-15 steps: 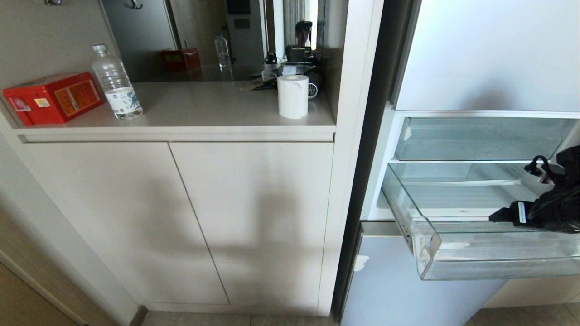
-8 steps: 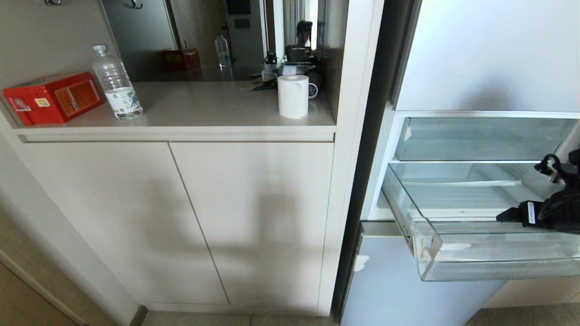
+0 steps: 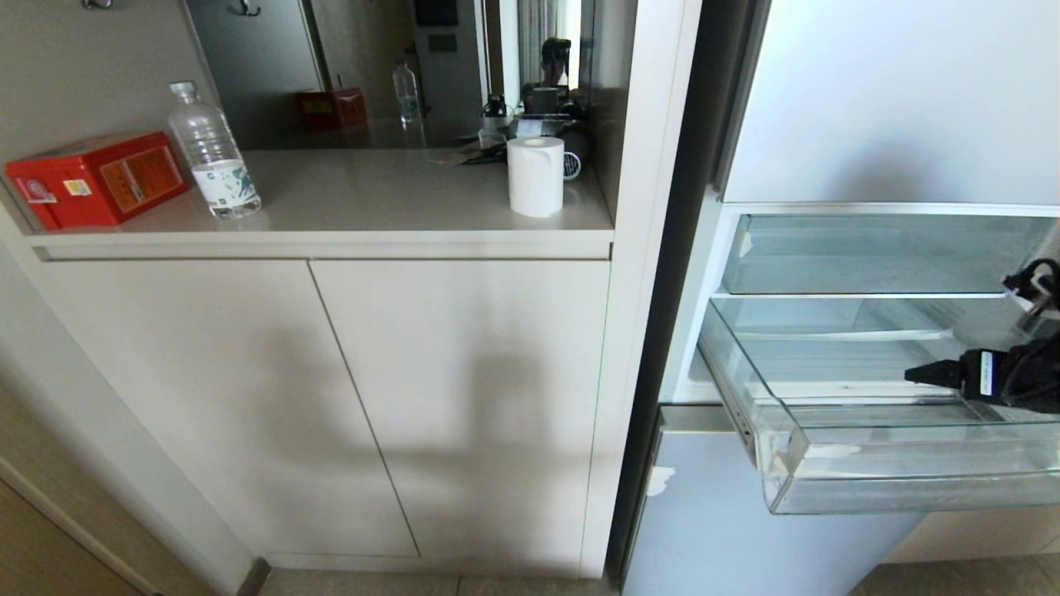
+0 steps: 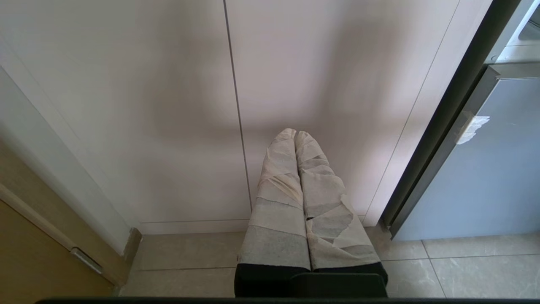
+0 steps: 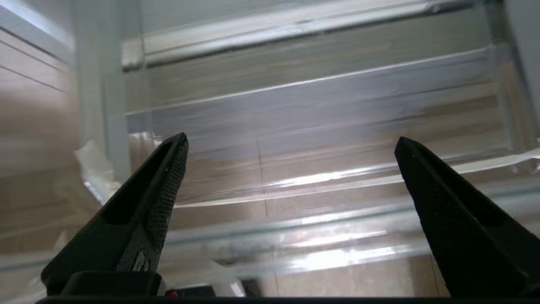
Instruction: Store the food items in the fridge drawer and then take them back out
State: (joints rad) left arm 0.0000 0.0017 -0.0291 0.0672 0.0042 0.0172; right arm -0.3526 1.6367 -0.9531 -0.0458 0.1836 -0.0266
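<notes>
Right hand: over the pulled-out fridge drawer, my fingers spread wide apart with nothing between them.
Left hand: parked low before the cabinet doors, its wrapped fingers pressed together, empty.
Fridge drawer: clear plastic, open below a second clear drawer; a white tape scrap sits at its front corner.
Food items: I see no fruit in any view, neither in the drawer nor on the worktop.
Handling, my judgement: the drawer looks stiff, smooth and slippery, likely brittle at the edges; I would take it by the front rim. Round glossy fruit would tend to roll on the ribbed floor and want a grip across the middle.
Writing: the red box and the bottle carry labels, but I cannot read them.
</notes>
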